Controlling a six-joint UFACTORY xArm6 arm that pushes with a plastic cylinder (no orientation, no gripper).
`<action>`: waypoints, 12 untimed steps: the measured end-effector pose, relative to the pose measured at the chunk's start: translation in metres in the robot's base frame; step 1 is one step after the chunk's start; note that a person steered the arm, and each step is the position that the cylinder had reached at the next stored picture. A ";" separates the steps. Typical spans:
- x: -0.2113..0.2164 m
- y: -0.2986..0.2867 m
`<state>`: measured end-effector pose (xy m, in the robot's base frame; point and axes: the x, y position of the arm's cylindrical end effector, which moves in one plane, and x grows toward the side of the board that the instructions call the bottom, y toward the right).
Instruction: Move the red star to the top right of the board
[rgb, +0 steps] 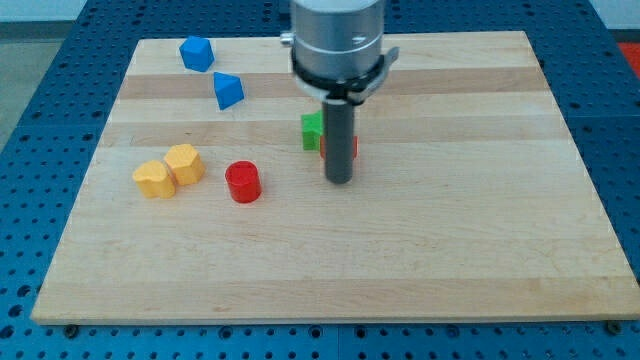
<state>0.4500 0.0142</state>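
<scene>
The red star lies near the middle of the wooden board, mostly hidden behind my rod; only red slivers show at the rod's sides. My tip rests on the board just below the star, touching or nearly touching it. A green block sits right beside the star on its left, partly hidden by the rod.
A red cylinder stands left of my tip. Two yellow blocks sit side by side at the view's left. Two blue blocks lie at the top left.
</scene>
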 end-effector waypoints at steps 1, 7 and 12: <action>-0.010 0.008; -0.048 -0.009; -0.051 0.100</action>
<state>0.3988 0.1138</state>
